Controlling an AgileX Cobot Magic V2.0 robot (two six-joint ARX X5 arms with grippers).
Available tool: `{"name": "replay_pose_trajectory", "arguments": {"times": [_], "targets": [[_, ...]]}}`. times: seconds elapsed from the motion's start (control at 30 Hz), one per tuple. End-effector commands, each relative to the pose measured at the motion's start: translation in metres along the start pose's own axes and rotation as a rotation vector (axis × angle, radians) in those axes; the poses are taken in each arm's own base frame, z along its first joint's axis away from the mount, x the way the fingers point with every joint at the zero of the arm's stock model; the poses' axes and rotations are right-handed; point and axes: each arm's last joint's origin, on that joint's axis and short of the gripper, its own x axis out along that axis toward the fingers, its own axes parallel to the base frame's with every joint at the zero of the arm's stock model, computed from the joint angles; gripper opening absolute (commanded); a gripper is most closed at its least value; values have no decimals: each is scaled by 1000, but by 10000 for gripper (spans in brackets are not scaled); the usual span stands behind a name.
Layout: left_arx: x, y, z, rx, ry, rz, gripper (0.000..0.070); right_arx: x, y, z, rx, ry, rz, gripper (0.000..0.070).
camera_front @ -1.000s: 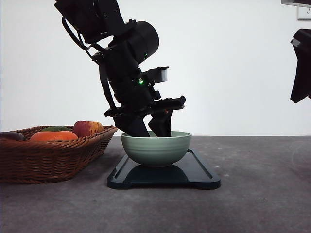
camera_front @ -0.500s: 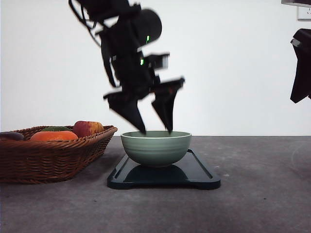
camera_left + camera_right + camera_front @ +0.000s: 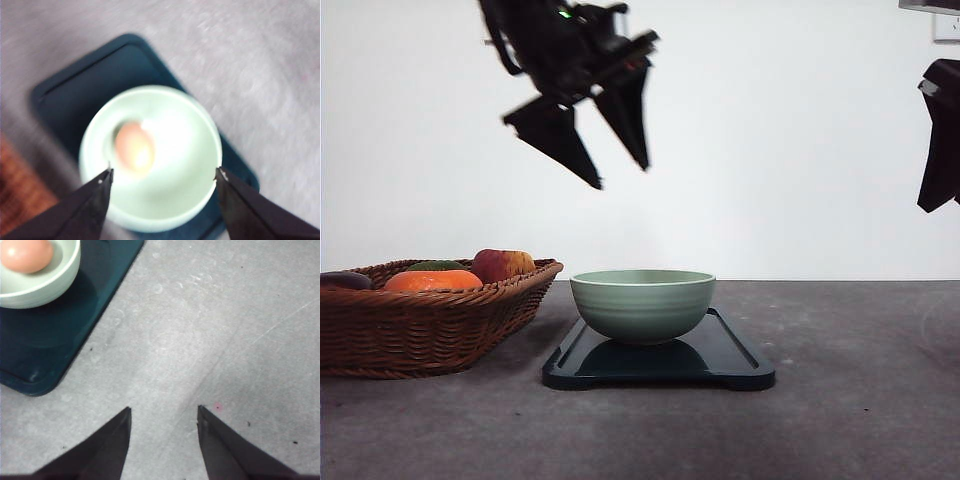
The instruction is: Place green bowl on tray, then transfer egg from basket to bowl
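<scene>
Green bowl (image 3: 641, 304) on tray (image 3: 740, 362), egg (image 3: 134, 148) inside bowl; task looks done. Left gripper (image 3: 620, 175) above, spread wide, empty. Right gripper (image 3: 164, 412) parted, empty.

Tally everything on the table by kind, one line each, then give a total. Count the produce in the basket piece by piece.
Green bowl: 1
Tray: 1
Basket: 1
Egg, lying in the bowl: 1
Produce visible in the basket: 4, namely an orange piece, a red one, a green one and a dark one; more may be hidden
Total: 8
</scene>
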Motion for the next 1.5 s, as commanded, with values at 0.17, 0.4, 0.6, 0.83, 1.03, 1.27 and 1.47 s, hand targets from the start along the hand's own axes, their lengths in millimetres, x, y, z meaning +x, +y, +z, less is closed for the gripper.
{"name": "replay_pose_trajectory", "arguments": {"times": [0.17, 0.4, 0.6, 0.83, 1.03, 1.27, 1.47], "targets": [[-28, 4, -32, 4, -48, 16, 380, 1, 1, 2, -11, -6, 2, 260], [-55, 12, -82, -50, -147, 53, 381, 1, 1, 2, -11, -6, 5, 260], [-64, 22, -131, -111, -187, 95, 380, 1, 1, 2, -10, -6, 7, 260], [-65, 31, -178, -216, -209, 138, 381, 1, 1, 2, -8, -7, 14, 260], [-62, 35, -197, -283, -223, 158, 382, 1, 2, 1, -8, 4, 40, 261], [-63, 34, -200, -294, -194, 148, 2, 0, 2, -1, -6, 19, 29, 26], [-63, 34, -200, -294, -195, 149, 0, 0, 1, 2, -7, -10, 28, 26]]}}
